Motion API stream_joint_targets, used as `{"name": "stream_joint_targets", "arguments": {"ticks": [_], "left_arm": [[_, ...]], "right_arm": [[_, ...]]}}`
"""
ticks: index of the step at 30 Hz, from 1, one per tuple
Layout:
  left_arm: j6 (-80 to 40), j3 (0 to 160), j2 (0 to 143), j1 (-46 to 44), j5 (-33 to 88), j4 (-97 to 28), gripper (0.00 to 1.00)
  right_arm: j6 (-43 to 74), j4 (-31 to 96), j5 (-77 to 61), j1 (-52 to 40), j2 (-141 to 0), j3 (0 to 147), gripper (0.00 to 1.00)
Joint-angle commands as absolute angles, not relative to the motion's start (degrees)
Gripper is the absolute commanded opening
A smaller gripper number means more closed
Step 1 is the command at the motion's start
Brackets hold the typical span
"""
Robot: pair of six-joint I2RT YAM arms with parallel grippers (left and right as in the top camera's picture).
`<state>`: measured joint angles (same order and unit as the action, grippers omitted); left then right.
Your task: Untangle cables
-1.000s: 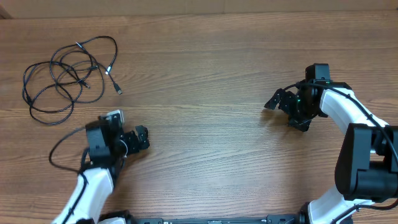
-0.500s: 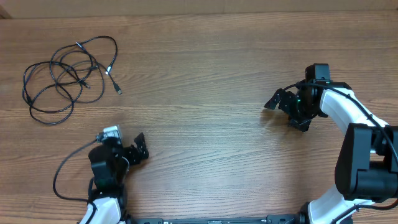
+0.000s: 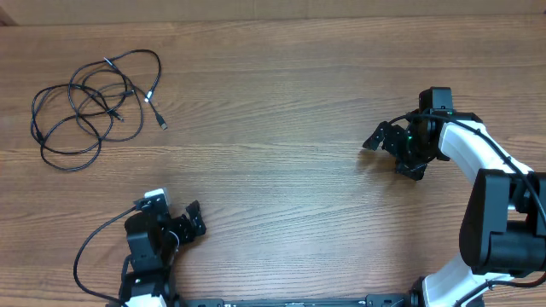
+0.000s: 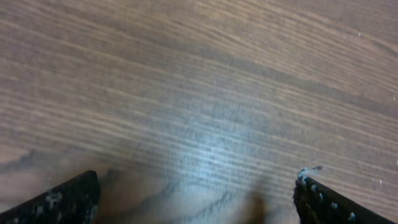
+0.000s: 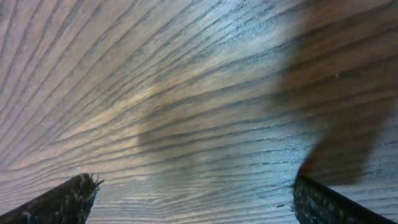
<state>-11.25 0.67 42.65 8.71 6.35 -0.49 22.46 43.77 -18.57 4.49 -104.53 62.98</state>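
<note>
The cables [image 3: 94, 98] are thin black cords lying in loose, overlapping loops at the far left of the wooden table, with small plug ends pointing right. My left gripper [image 3: 189, 223] is open near the front left edge, well short of the cables. In the left wrist view its fingertips [image 4: 59, 200] stand wide apart over bare wood, and the left gripper [image 4: 196, 199] holds nothing. My right gripper [image 3: 386, 155] is open at the right side of the table, far from the cables. The right wrist view shows the right gripper [image 5: 196, 193] empty over wood grain.
The table [image 3: 273, 102] is brown wood. A thicker black wire [image 3: 85, 251] from the left arm loops out beside it at the front left. The right arm's white and black body [image 3: 495, 213] fills the front right corner.
My left arm has drawn back toward the table's front edge, away from the cables, with its gripper still open. The right arm and the cables have not moved.
</note>
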Motion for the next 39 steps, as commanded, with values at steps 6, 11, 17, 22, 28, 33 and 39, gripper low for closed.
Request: {"name": "stream_joint_targets", "arguments": {"ticks": [6, 11, 17, 22, 28, 33, 39], "left_arm": [[-11.81, 0.27, 33.82, 8.51, 5.61, -4.16, 1.00], [-11.79, 0.27, 28.42, 7.31, 5.87, -4.19, 1.00], [-10.70, 0.27, 20.64, 5.28, 5.13, -4.27, 1.00], [-10.70, 0.27, 15.20, 5.17, 5.39, -4.27, 1.00], [-8.88, 0.27, 5.98, 4.75, 5.61, -4.29, 1.00], [-3.57, 0.27, 0.40, 2.98, 5.10, -4.45, 1.00], [-3.60, 0.27, 0.19, 2.96, 4.82, -4.38, 1.00]], "right_arm": [[22.41, 43.62, -18.02, 4.54, -104.49, 62.96, 1.00], [22.41, 43.62, -18.02, 4.54, -104.49, 62.96, 1.00], [22.44, 43.62, -18.02, 4.54, -104.49, 62.96, 1.00], [22.41, 43.62, -18.02, 4.54, -104.49, 62.96, 1.00], [22.41, 43.62, -18.02, 4.54, -104.49, 62.96, 1.00], [22.41, 43.62, -18.02, 4.54, -104.49, 62.96, 1.00], [22.41, 43.62, -18.02, 4.54, -104.49, 62.96, 1.00]]}}
